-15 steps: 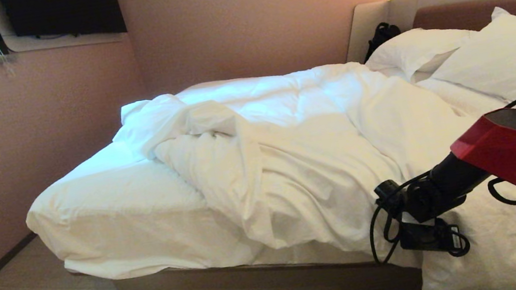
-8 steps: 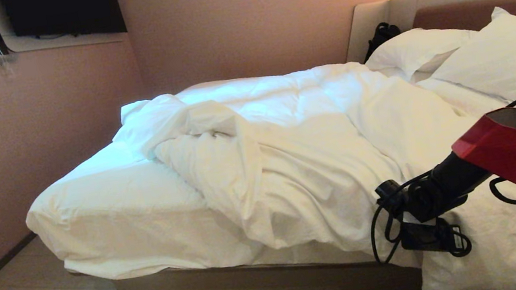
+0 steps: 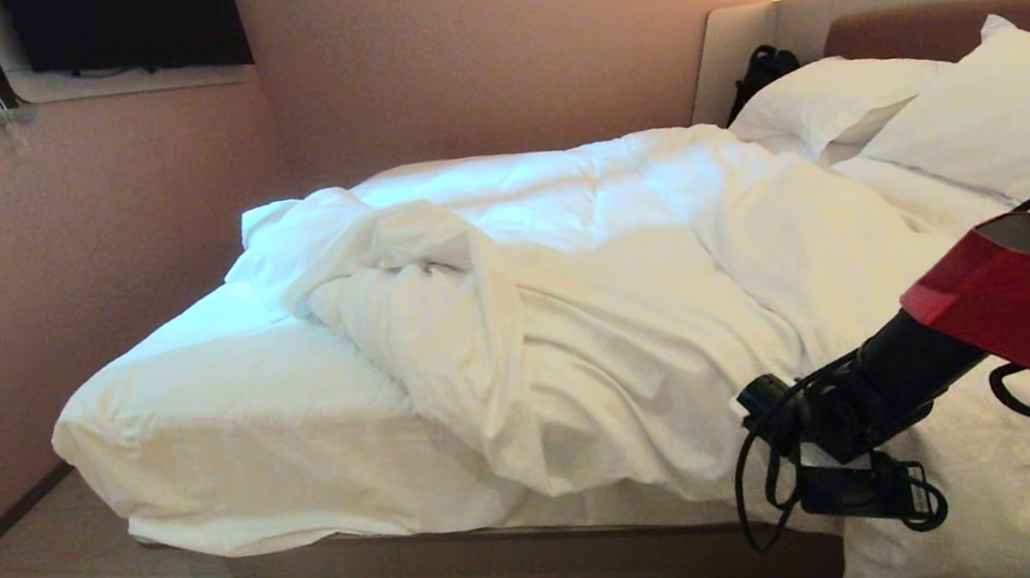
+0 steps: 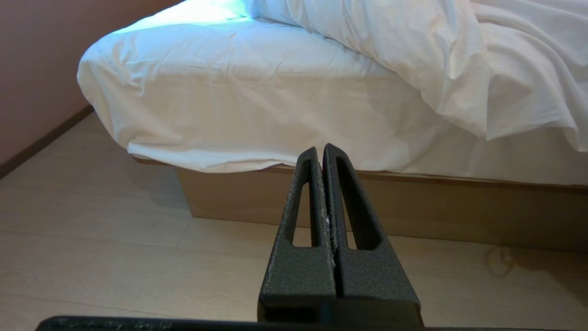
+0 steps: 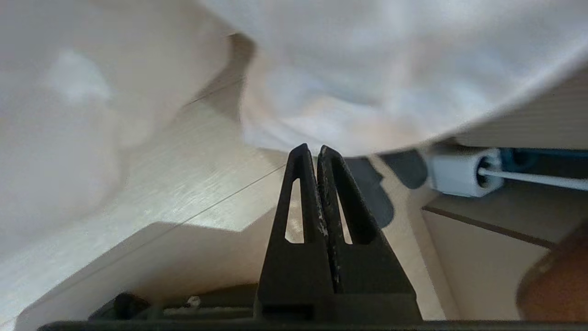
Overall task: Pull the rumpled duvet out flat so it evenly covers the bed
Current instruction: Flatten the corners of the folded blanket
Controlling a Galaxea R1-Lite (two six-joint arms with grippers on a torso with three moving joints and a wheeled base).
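Head view: the duvet lies bunched along the headboard half of the bed, its long folds running from the far wall side towards the near edge, where one flap spills over the near side of the mattress; the foot end of the bed shows only bare fitted sheet; two pillows sit beyond the duvet at the headboard; the right pincer hangs low against the overhanging flap, so the right arm is judged much the nearer to the duvet.

Left wrist view: the left pincer has its tips pressed together on nothing; it stands well apart from the bed, facing the box base below the foot-end corner of the mattress; the duvet's hanging edge lies beyond it, towards the headboard.

Right wrist view: the right pincer has its tips together; the duvet's hem hangs just above and past them, over the wooden floor; whether any fabric is caught between the tips cannot be told; the flattening pull is judged to run from this hem towards the bare foot end.
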